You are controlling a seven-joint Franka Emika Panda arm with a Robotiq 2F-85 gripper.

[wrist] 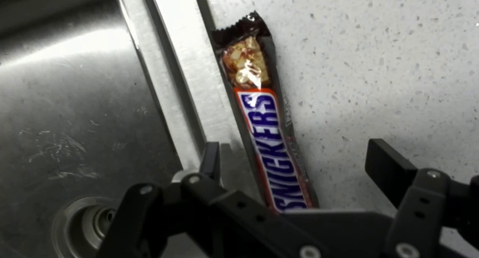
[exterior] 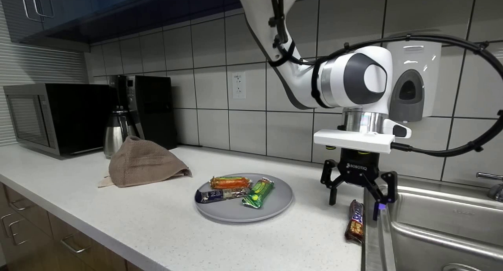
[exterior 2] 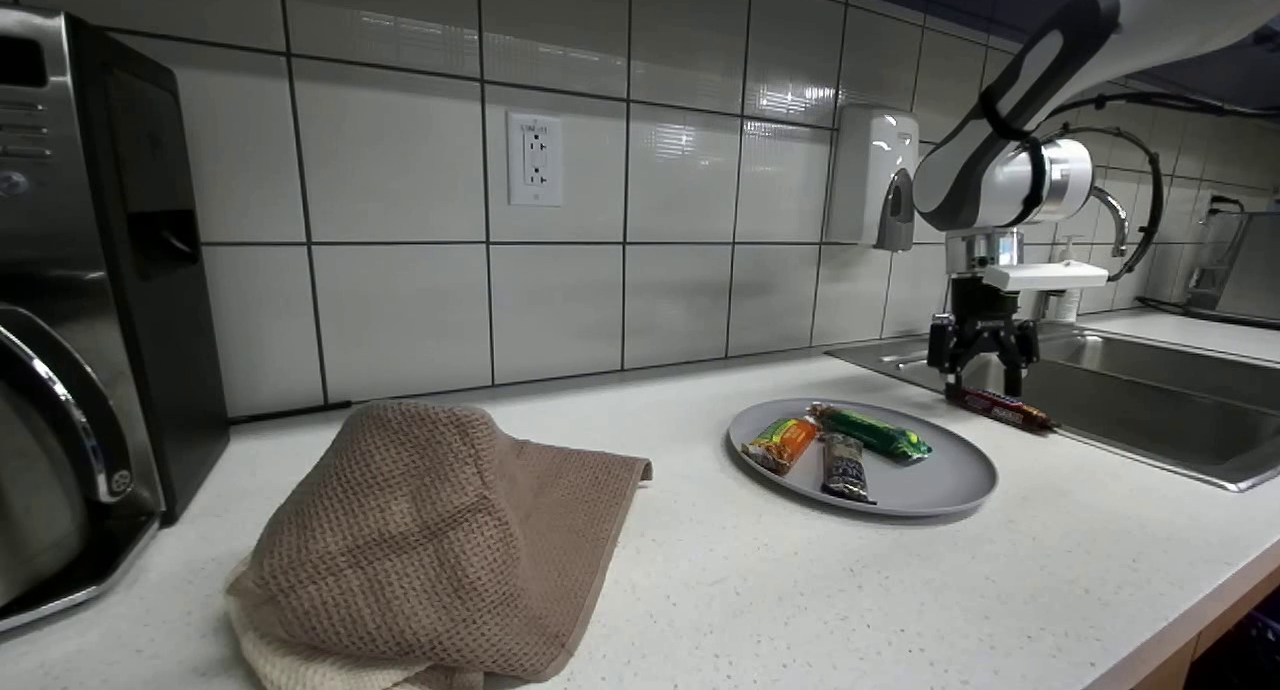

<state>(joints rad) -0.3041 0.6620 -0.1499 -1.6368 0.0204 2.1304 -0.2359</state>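
A Snickers bar (wrist: 265, 138) in a dark wrapper lies on the counter along the sink's metal rim. Over its far part stands my gripper (wrist: 295, 155), fingers wide apart, one on each side of the bar and neither visibly touching it. The base of the gripper hides the bar's lower end in the wrist view. In both exterior views the gripper (exterior: 355, 206) points straight down above the counter's sink edge. A grey plate (exterior: 232, 215) carries an orange-wrapped bar (exterior: 230, 182), a dark-wrapped bar (exterior: 223, 195) and a green-wrapped bar (exterior: 258, 192).
The steel sink (exterior: 440, 212) borders the Snickers bar. A brown towel (exterior 2: 420, 530) lies heaped on the counter beyond the plate, near a steel carafe (exterior: 114, 133) and a microwave (exterior: 74, 114). On the tiled wall behind the arm hangs a soap dispenser (exterior 2: 865, 175).
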